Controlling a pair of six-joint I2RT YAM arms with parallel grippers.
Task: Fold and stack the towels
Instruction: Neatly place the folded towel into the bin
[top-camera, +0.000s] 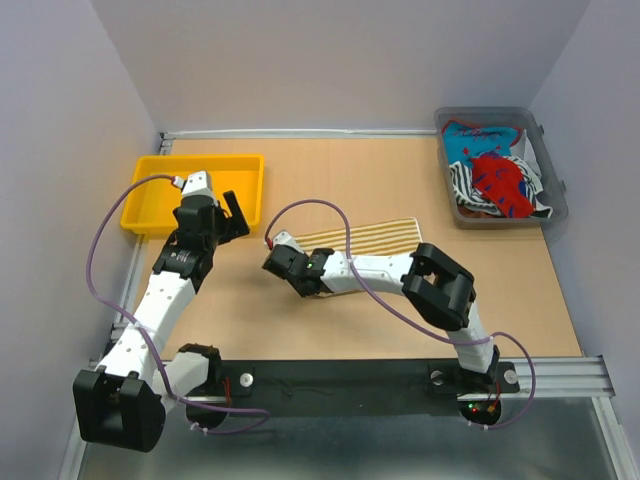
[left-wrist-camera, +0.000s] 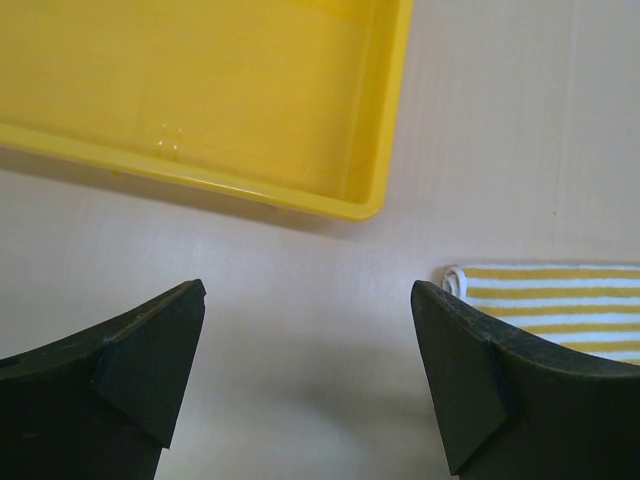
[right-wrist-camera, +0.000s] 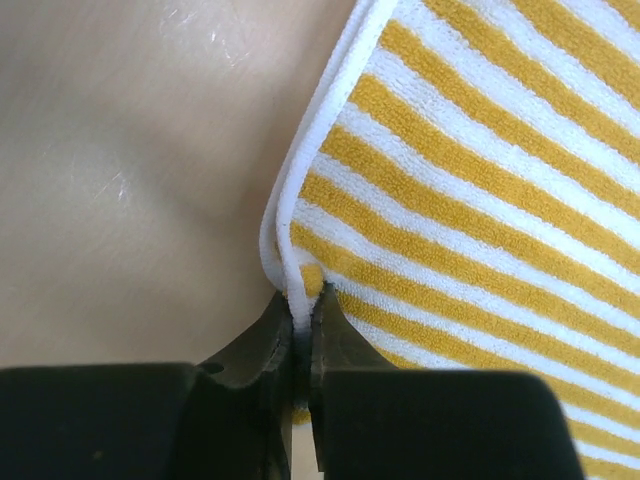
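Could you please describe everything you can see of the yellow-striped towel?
The yellow-striped towel is soft terry-like cloth, yellow and white stripes with a white hem. It lies as a long strip on the table, apart from the yellow bin. The right end effector is shut on its hemmed edge.

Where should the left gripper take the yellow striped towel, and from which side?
Probably the free corner of the yellow striped towel at its left end, on the white hem. The towel lies flat, so the open left gripper should come from the left, low over the table, with one finger sliding under the hem. The right gripper pinches the hem elsewhere.
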